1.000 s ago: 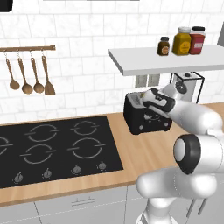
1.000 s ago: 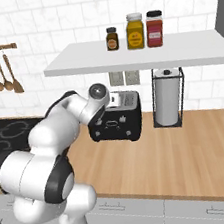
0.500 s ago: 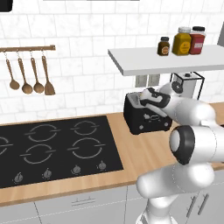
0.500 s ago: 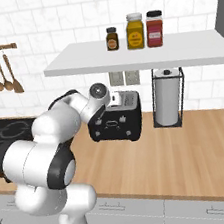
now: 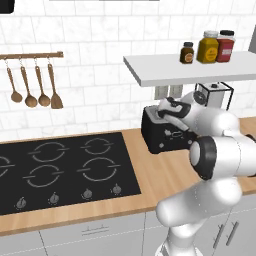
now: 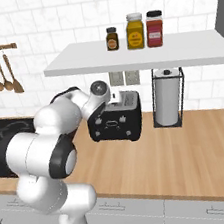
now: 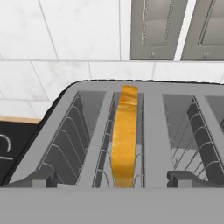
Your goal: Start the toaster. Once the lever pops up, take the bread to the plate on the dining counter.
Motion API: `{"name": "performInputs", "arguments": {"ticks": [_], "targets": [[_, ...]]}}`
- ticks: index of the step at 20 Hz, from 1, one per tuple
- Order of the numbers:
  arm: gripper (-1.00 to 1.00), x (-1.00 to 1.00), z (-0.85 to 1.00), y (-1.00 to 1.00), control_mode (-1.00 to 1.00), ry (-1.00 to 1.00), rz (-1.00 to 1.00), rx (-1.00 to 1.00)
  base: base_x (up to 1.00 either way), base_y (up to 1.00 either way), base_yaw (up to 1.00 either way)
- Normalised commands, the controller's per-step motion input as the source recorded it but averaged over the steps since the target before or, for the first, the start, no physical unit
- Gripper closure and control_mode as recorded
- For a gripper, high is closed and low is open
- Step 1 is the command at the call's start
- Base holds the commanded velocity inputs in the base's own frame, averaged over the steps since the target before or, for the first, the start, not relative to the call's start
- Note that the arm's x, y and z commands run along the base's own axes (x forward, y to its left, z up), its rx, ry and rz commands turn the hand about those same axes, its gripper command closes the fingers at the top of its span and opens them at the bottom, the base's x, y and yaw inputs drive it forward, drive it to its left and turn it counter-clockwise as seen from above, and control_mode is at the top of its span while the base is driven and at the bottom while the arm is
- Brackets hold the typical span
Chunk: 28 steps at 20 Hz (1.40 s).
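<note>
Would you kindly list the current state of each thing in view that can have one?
toaster: upright on the wooden counter, bread in one slot.
bread: standing on edge in a slot, golden brown, not gripped.
gripper: open, fingers just above the toaster top, holding nothing.
paper towel roll: upright in its wire holder.

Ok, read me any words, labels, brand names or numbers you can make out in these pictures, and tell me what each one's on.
None can be read.
The three jars on the shelf: labels are only blurred patches of colour.
The toaster: front control panel too small to show any lettering.
The hob: white ring marks and plain knobs, no numbers.
The bread and toaster slots in the hand view: no print.
</note>
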Motion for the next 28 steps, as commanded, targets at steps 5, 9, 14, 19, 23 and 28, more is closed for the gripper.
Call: {"name": "performInputs", "arguments": {"ticks": [5,9,14,19,23,28], "targets": [[-1.0,0.27,0.0,0.0,-1.0,0.0,0.0,0.0,0.0,0.0,0.0],[-1.0,0.11,-0.02,0.0,-1.0,0.0,0.0,0.0,0.0,0.0,0.0],[-1.0,0.05,-0.14,-0.01,-1.0,0.0,0.0,0.0,0.0,0.0,0.0],[-1.0,0.01,-0.2,-0.01,-1.0,0.0,0.0,0.0,0.0,0.0,0.0],[-1.0,0.03,-0.09,-0.03,-1.0,0.0,0.0,0.0,0.0,0.0,0.0],[-1.0,0.0,-0.06,-0.01,-1.0,0.0,0.0,0.0,0.0,0.0,0.0]]}}
